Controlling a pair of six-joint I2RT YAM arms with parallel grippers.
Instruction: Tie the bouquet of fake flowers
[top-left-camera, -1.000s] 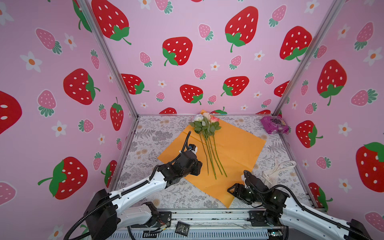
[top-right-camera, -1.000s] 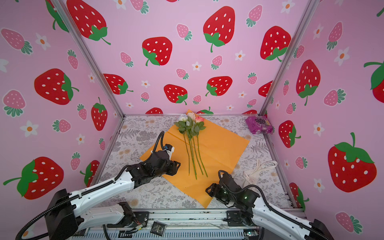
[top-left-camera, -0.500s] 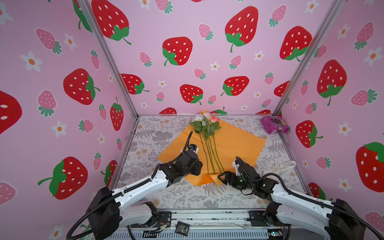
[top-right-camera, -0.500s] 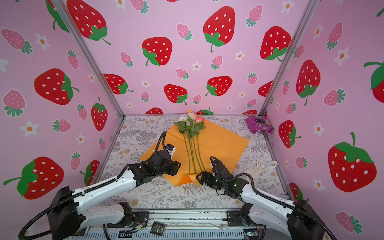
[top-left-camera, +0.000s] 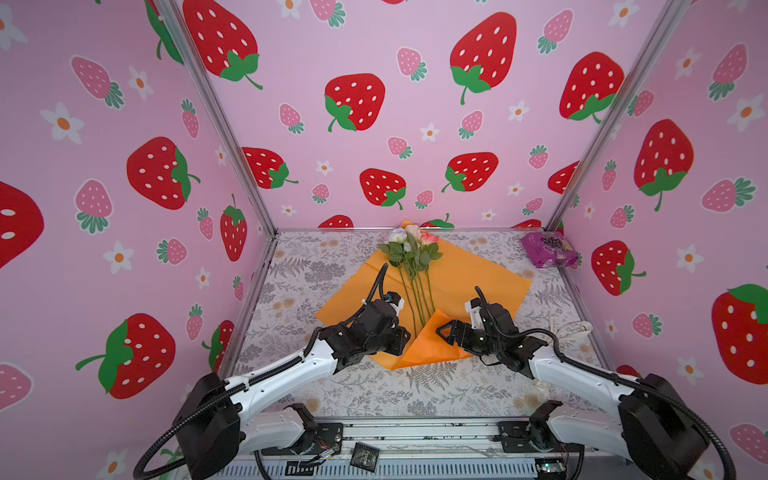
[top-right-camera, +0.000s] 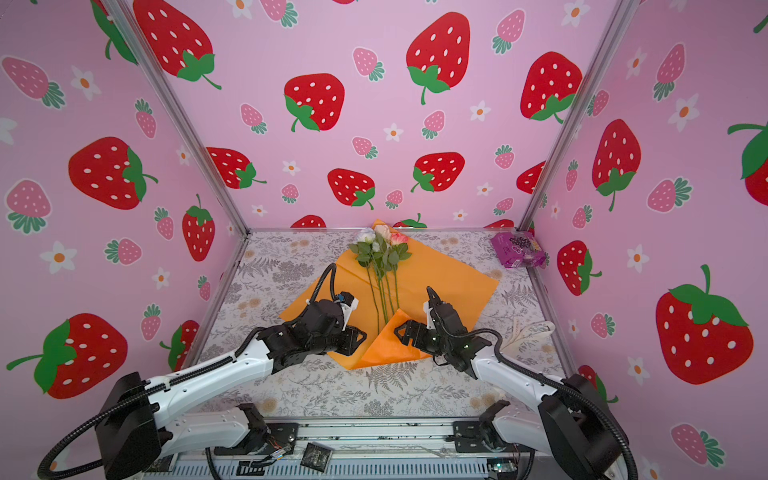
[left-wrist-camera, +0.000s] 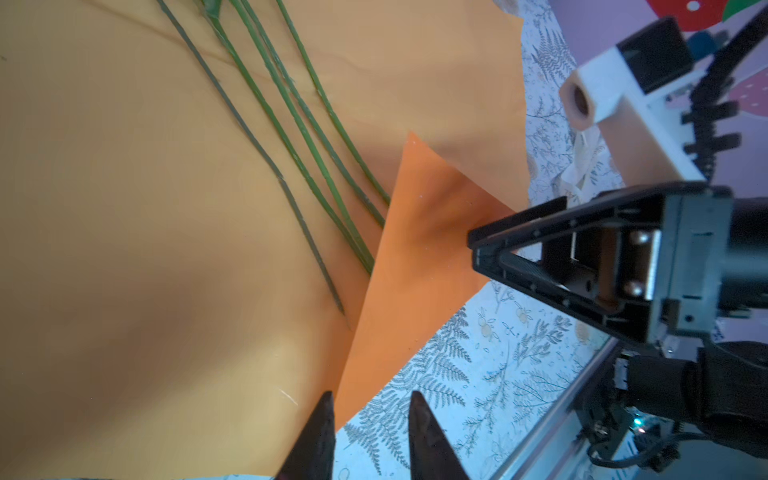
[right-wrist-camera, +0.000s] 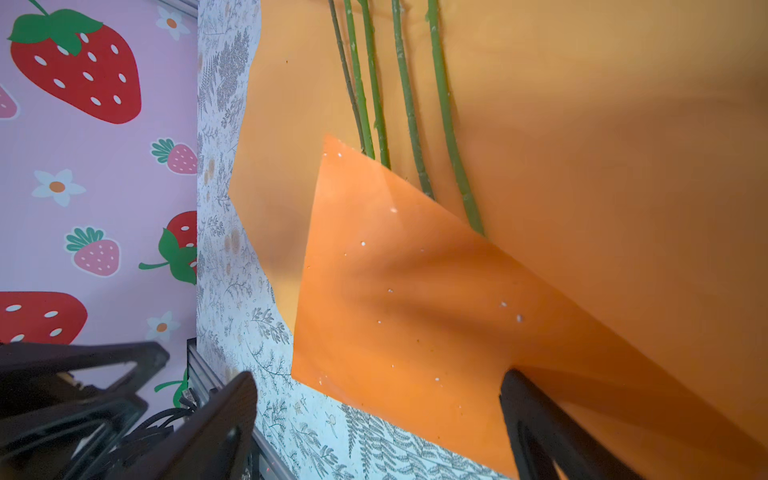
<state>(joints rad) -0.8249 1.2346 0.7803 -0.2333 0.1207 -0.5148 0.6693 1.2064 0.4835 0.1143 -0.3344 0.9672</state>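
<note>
Both seem empty | L end effector (left-wrist-camera: 370, 424) slightly parted by paper fold (left-wrist-camera: 415, 257) | R end effector (right-wrist-camera: 378, 380) wide over it

matt orange wrapping paper (top-left-camera: 469, 282), metal frame post (top-left-camera: 223, 124)

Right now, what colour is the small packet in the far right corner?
The packet is purple with dark printing; a top view shows it best.

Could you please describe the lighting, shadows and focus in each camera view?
In both top views the wide lens splays the pink strawberry-print walls outward; light even, focus crisp. Left wrist view: a broad soft shadow darkens the bright orange wrapping paper. Right wrist view: shadow streaks its folded flap; the black right end effector looks blurred.
</note>
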